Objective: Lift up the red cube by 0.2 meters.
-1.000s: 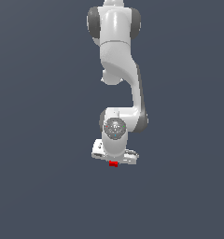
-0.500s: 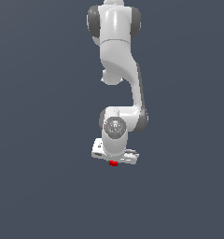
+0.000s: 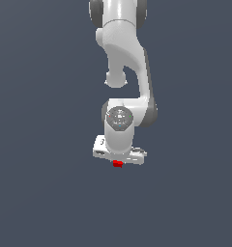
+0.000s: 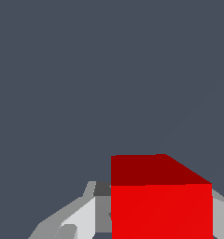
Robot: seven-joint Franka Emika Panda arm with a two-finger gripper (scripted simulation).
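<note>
The red cube (image 3: 118, 164) is seen low in the centre of the exterior view, just under the white hand of the arm (image 3: 123, 72), with only a small part of it peeking out below the hand's lower edge. In the wrist view the red cube (image 4: 160, 205) fills the lower right of the frame, with a grey finger (image 4: 81, 217) close beside it at the lower left and a sliver of another at the lower right edge. The gripper (image 3: 119, 160) is judged to be closed on the cube, since the cube sits tight between the two fingers, though actual contact at the pads cannot be confirmed.

The step in hand is judged to be the lift. It is best done as a straight vertical rise, with the grip kept firm and the wrist kept level, so that the small cube is not allowed to twist or slip from between the pads.

The arm's whole posture is given only by the exterior view, where the fingers are hidden behind the hand. The fingers flanking the cube and the cube's darker shaded face are shown only by the wrist view, while nothing of the arm's pose can be read from it
</note>
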